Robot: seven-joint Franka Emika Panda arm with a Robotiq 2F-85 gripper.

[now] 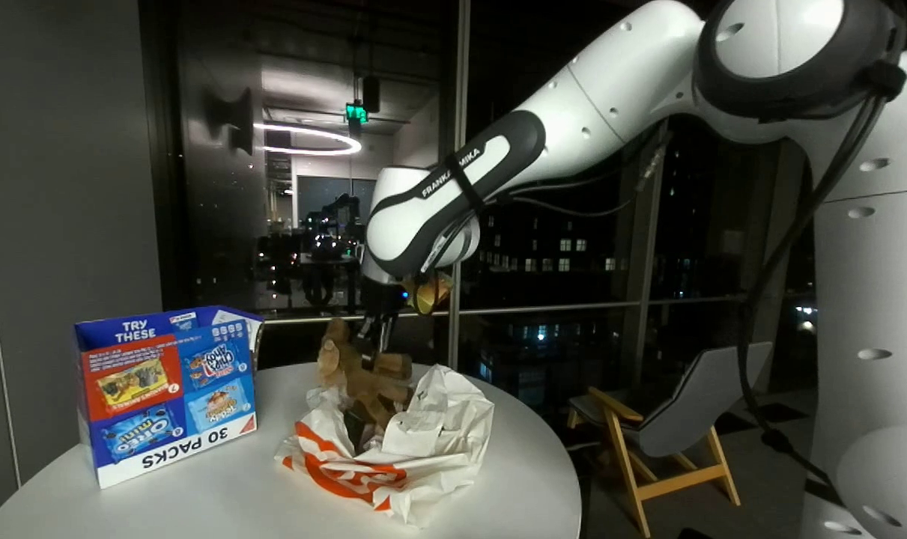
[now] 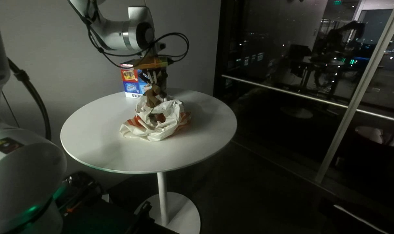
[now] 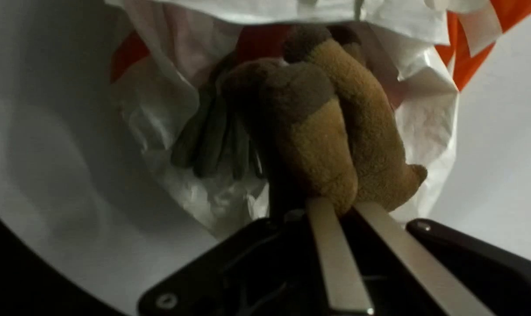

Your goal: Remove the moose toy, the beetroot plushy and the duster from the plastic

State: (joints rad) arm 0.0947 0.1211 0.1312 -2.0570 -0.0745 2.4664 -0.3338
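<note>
Pinches the brown moose toy (image 1: 363, 383) in the gripper (image 3: 344, 205), with fingers (image 3: 339, 263) nearly together on the plush. Holds the toy partly above the mouth of the white plastic bag (image 1: 438, 483) and partly inside. In the wrist view, shows dark-tipped limbs within the bag's mouth, just beside some dark, finger-like strips (image 3: 208, 136), too dim to identify. Hangs from the white arm (image 1: 610, 82) in both exterior views, directed downward, just under an orange-yellow part (image 2: 151, 62) at the wrist. Has the bag, crumpled and printed in orange-red, on the round white table (image 2: 99, 136), over a single white post (image 2: 163, 198). Farther out, near the grey wall (image 2: 200, 65), has a blue and red snack box (image 1: 172, 397) on the same table, apart from the bag and lettered "30 PACKS". Past the table, in an exterior view, shows a grey chair (image 1: 693, 404) with wooden arms and legs, in front of dark glass (image 1: 550, 337). Elsewhere in the glass, shows a glowing ring light (image 1: 303, 151).
</note>
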